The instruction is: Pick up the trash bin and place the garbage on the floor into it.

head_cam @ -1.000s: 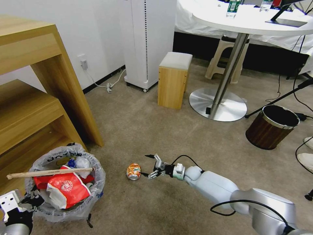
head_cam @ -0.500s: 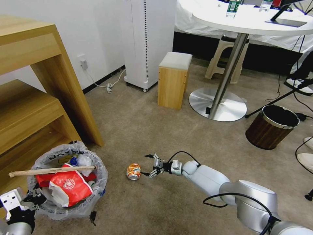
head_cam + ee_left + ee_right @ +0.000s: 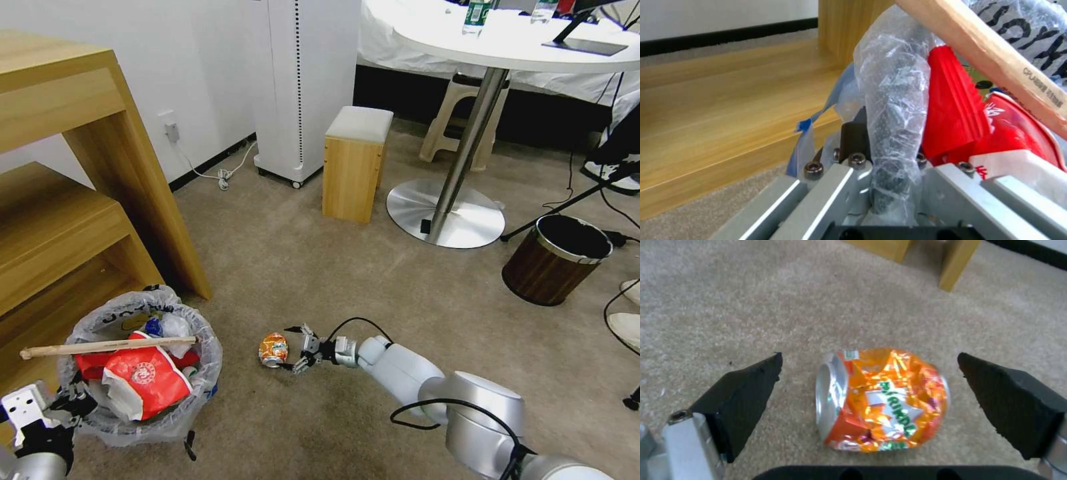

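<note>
Nearest to me, low at my left side, my left end effector (image 3: pixel 50 417) is clamped on the rim of the trash bin (image 3: pixel 193 393); in the left wrist view the clear crinkly liner and the dark rim run straight down between its metal fingers (image 3: pixel 835 193). The bin is a small round tub, its bag printed with black letters. It already carries a red wrapper (image 3: pixel 143 383), soft and creased, and a wooden stick (image 3: pixel 107 347), stiff and pale, lying across the mouth from side to side.

A little farther out on the beige short-pile floor (image 3: pixel 287 253) lies the crushed orange can (image 3: pixel 273 349), thin foil-bright metal, dented and faceted, on its side. Its long axis runs roughly across my reach, with the silver end toward me. My right end effector (image 3: pixel 298 347) is just beside it, fingers spread apart, so the can lies straight ahead in line with the gap between the two black wedge-shaped pads (image 3: pixel 744 396). I judge this arm to be the nearer one, and the closing line looks set to meet the can's two ends rather than its crumpled flanks.

Beyond stand a small wooden stool (image 3: pixel 355 163) and the brown wood-look bin (image 3: pixel 557 259), well apart from my work.
</note>
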Controlling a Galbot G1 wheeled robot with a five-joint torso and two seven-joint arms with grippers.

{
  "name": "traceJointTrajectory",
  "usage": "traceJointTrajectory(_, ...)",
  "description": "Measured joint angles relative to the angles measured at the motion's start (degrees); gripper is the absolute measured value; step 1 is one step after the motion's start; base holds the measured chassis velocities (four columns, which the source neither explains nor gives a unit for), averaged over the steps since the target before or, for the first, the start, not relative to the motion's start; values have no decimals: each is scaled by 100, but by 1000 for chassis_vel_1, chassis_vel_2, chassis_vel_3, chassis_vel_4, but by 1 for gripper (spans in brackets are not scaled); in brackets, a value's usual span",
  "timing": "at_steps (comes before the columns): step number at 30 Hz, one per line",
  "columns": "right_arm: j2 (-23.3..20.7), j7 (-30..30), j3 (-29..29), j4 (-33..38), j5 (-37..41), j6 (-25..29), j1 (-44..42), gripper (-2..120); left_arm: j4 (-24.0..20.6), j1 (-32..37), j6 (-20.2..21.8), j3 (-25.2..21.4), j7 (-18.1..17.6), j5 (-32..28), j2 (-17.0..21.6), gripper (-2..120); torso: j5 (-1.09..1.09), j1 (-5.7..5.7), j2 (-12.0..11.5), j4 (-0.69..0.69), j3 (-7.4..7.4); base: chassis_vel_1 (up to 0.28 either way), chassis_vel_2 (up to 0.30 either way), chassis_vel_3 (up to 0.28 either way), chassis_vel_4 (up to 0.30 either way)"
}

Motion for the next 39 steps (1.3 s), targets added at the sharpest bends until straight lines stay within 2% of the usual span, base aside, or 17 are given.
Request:
traceJointTrajectory(5,174,103,22,-156,-158,-81,-66,100,0,-6,-45,30,8,-1,-9,1,0,0,0,0,0,0,0,0,0)
traceJointTrajectory(13,208,124,155,-420,-448,-128,-79,100,-17,-6,-55,53,12,-13,-12,1,1,0,0,0,0,0,0,0,0)
traceJointTrajectory(16,201,148,611,-772,-1048,-124,-58,100,-52,16,-69,43,13,-30,-12,1,0,0,0,0,0,0,0,0,0)
traceJointTrajectory(19,198,192,700,-849,-1153,-125,-56,99,-64,24,-83,46,23,-30,-27,1,1,0,0,-1,0,0,0,0,0)
traceJointTrajectory(39,191,297,653,-795,-1298,-113,50,100,-92,6,-119,93,62,-42,-54,1,1,0,0,0,0,0,0,0,0)
